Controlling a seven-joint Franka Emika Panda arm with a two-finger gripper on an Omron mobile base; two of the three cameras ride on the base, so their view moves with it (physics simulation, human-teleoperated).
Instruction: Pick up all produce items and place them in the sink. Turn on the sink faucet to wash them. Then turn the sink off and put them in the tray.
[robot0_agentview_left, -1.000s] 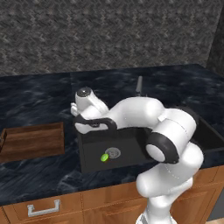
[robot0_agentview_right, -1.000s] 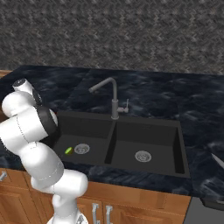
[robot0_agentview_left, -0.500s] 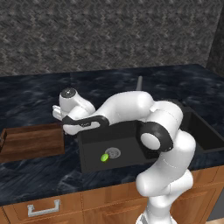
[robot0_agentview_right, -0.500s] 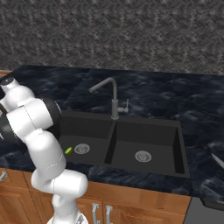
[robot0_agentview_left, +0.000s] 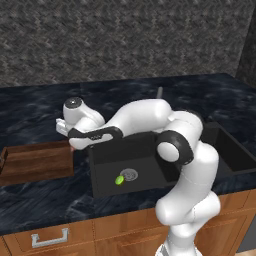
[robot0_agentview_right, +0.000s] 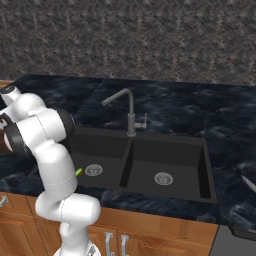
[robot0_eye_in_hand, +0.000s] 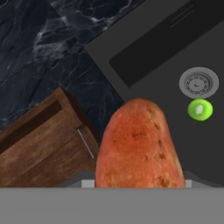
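The orange-red elongated produce item (robot0_eye_in_hand: 138, 146) sits between my gripper's jaws and hides the fingertips in the hand view. My gripper (robot0_agentview_left: 71, 142) is shut on it and hangs over the counter strip between the black sink (robot0_agentview_left: 150, 150) and the brown wooden tray (robot0_agentview_left: 35, 162). In the hand view the tray (robot0_eye_in_hand: 39, 144) lies to the lower left. The small round yellow-green produce item (robot0_agentview_left: 120, 180) (robot0_eye_in_hand: 200, 109) (robot0_agentview_right: 79, 171) rests in the left basin beside its silver drain (robot0_eye_in_hand: 199, 82). The grey sink faucet (robot0_agentview_right: 131, 112) stands behind the divider, with no water running.
Dark marbled counter (robot0_agentview_left: 40, 110) surrounds the sink, with a stone wall behind it. Wooden cabinet fronts (robot0_agentview_left: 50, 237) run below the front edge. The right basin (robot0_agentview_right: 167, 162) holds only its drain. A pale object (robot0_agentview_right: 248, 184) pokes in at the counter's far right.
The arm has swung left from over the left basin to the tray's near end, carrying the orange-red piece. The yellow-green piece has stayed by the drain.
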